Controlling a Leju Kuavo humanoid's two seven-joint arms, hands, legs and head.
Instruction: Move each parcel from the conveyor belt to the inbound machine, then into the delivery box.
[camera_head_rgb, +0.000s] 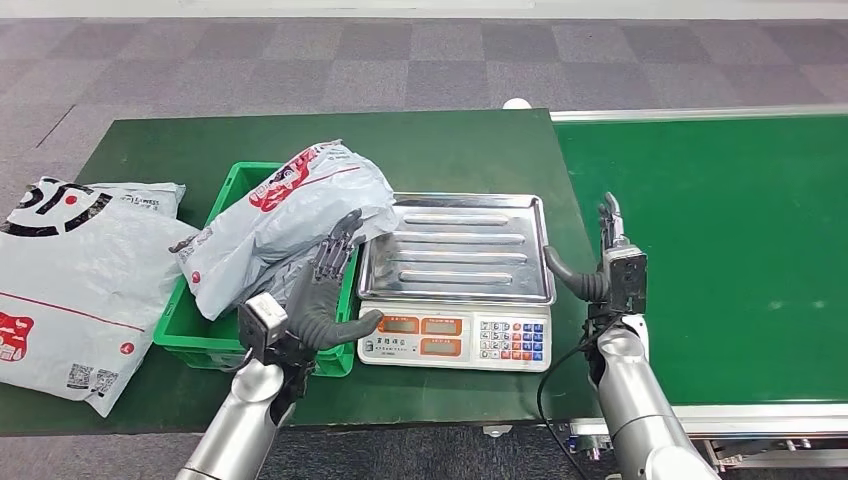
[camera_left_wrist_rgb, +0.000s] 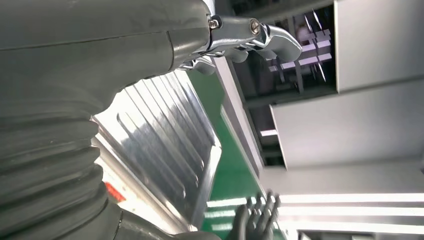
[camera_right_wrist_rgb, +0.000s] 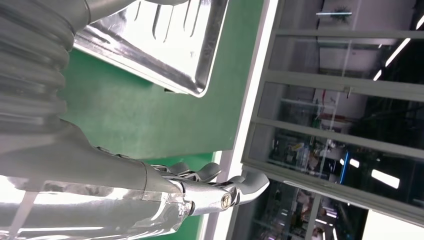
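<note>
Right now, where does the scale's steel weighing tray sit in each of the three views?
Head view: the steel tray lies at centre, between the green crate and the conveyor belt.
Left wrist view: its ribbed surface runs beside the left hand's cover.
Right wrist view: one corner shows.
Shared landmark: the tray's raised ribs.

The grey plastic parcel bag (camera_head_rgb: 290, 225) lying over the green plastic box (camera_head_rgb: 232, 195) has red marks on it, too crumpled to read. The big grey plastic bag (camera_head_rgb: 75, 290) at the table's left shows thick black shapes, a red logo and small square codes, none clear. The white weighing scale (camera_head_rgb: 455, 338) has orange number windows and coloured keys, too small to read.
</note>
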